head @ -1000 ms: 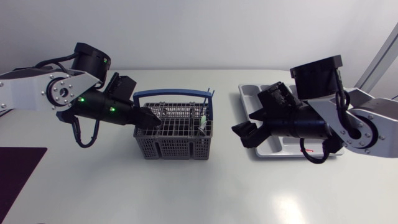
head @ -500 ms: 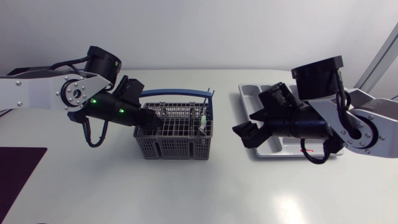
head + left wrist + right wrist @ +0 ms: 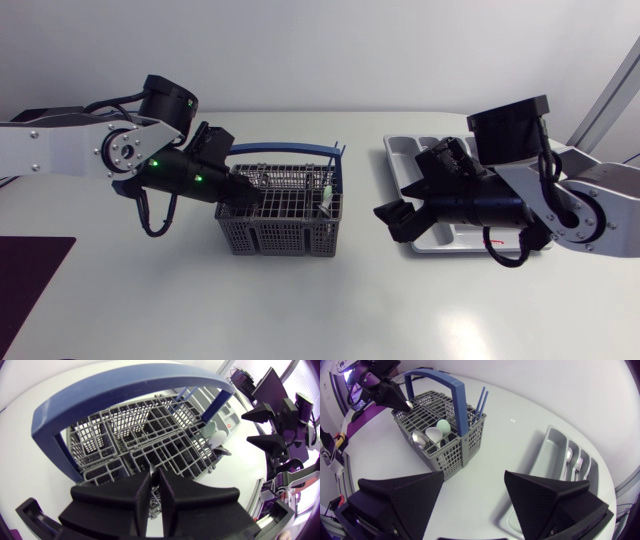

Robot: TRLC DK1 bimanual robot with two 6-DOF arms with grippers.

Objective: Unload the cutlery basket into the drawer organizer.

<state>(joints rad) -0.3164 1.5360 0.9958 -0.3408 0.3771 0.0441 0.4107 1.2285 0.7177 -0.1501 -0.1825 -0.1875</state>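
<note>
Jaws nearly together on left gripper (image 3: 155, 472) at basket (image 3: 262, 240) rim, right gripper (image 3: 474, 478) spread wide over table (image 3: 512, 442) beside organizer (image 3: 546, 456) edge

Bright, even light falls from above onto the white table (image 3: 300, 310). In the head view it leaves only pale, soft-edged shadows under the basket (image 3: 280, 240), the left arm (image 3: 60, 150) and the right arm (image 3: 585, 195). Small green lamps (image 3: 153, 163) glow on the left arm's dark end. In the right wrist view the spoons (image 3: 426, 436) carry mild highlights. Both wrist views bow strongly toward their edges: the blue handle (image 3: 125, 385) arches wide, and the table's rim curves.
</note>
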